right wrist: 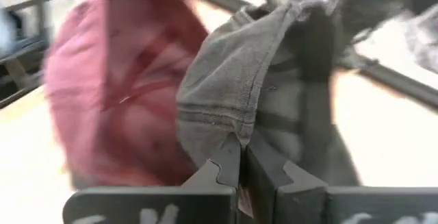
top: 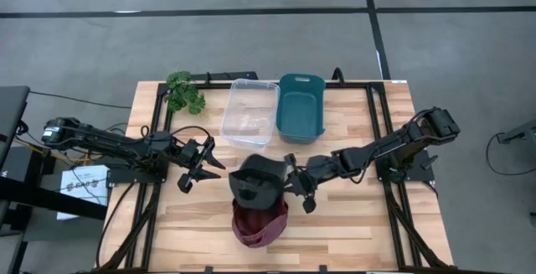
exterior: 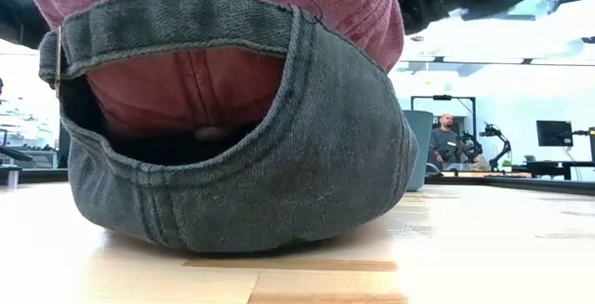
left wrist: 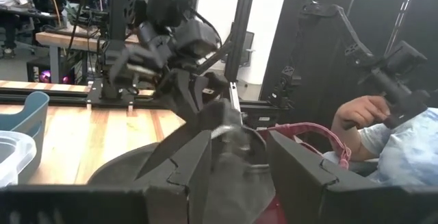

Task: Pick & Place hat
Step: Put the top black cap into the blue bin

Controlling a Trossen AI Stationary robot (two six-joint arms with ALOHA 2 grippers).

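At the front middle of the pale wooden slatted table (top: pixel 352 224), two caps lie together: a dark grey denim baseball cap (top: pixel 255 183) sits partly on top of a faded maroon cloth baseball cap (top: pixel 260 224), which pokes out toward the table's front edge. The right gripper (right wrist: pixel 241 157) has its fingers pressed together on a fold of the grey cap's fabric, at the side of the cap nearest the right arm; its wrist view shows the two dark fingers meeting on the seamed cloth, with the maroon cap just behind. The low view shows the grey cap's crown touching the table, with the rear edge and strap opening up off it, so it does not look lifted yet.

The left gripper (top: pixel 201 163) waits just beside the caps on the left, fingers roughly half apart and holding nothing.

The step in hand looks like the pick: the grasp is made and the lift comes next. Behind the caps, near the table's far edge, stand a clear plastic rectangular bin (top: pixel 249 111) and a teal plastic rectangular bin (top: pixel 301 105), side by side; one of them is the likely target, though I cannot tell which. The next move calls for raising the grey cap clear of the maroon one without dragging it along, since the two overlap.

A green leafy artificial plant (top: pixel 184 92) lies at the far left corner. No brand, label or writing can be read on the caps or bins.
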